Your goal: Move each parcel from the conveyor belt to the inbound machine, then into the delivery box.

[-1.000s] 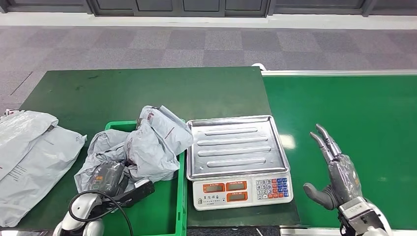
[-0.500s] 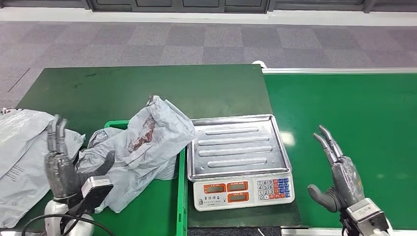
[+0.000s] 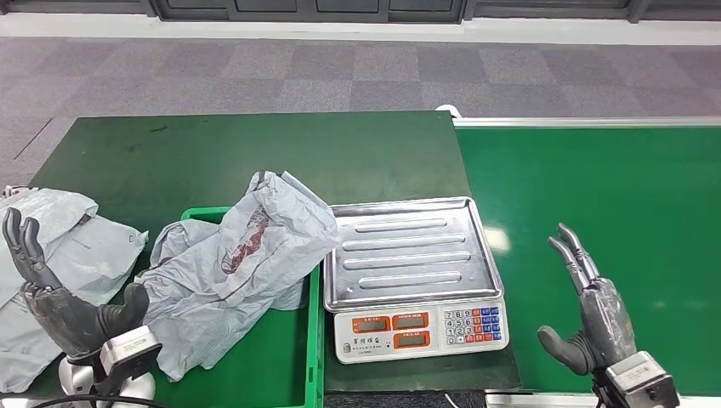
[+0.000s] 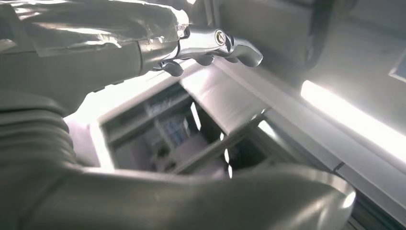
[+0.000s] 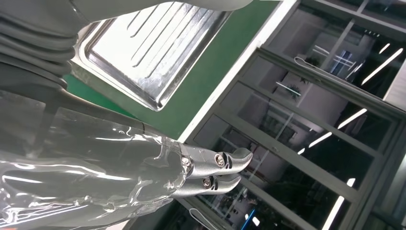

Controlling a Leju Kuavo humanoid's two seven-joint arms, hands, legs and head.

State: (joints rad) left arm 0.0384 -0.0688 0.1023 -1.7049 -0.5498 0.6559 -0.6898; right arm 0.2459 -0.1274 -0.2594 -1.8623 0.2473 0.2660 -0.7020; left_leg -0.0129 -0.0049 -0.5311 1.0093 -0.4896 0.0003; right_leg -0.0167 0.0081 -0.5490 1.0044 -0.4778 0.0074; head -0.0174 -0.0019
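1. In the lower left of the head view, the left robot hand (image 3: 64, 297) is raised beside the green delivery box (image 3: 311, 323), fingers spread and holding nothing. A grey parcel (image 3: 246, 255) lies crumpled in the box, draped partly over its rim toward the frame's centre, so that one looks delivered. More grey bags (image 3: 59, 255) lie on the dark green bench (image 3: 255, 153) at the left edge of the frame, outside the box; I cannot tell whether they count as done.
2. At centre frame in the same view, the inbound machine (image 3: 412, 263), a scale with a steel tray and a keypad, stands bare, so no parcel is being weighed at this moment.
3. At the right of the head view, the conveyor belt (image 3: 612, 195) shows plain green with no parcel on the stretch in sight. The right robot hand (image 3: 591, 314) hovers low over it, fingers apart and holding nothing. My reading is that one cycle is finished and the next waits on a parcel reaching the belt.
4. In the left wrist view, the left robot hand's fingers (image 4: 210, 43) reach across the upper part of the frame, spread, with nothing between them; behind is blurred ceiling and lighting, too washed out to read.
5. In the right wrist view, the right robot hand's fingers (image 5: 215, 167) sit at lower centre, unclenched and empty. The scale tray (image 5: 148, 48) shows bare at upper left, which agrees with no parcel being on the machine.
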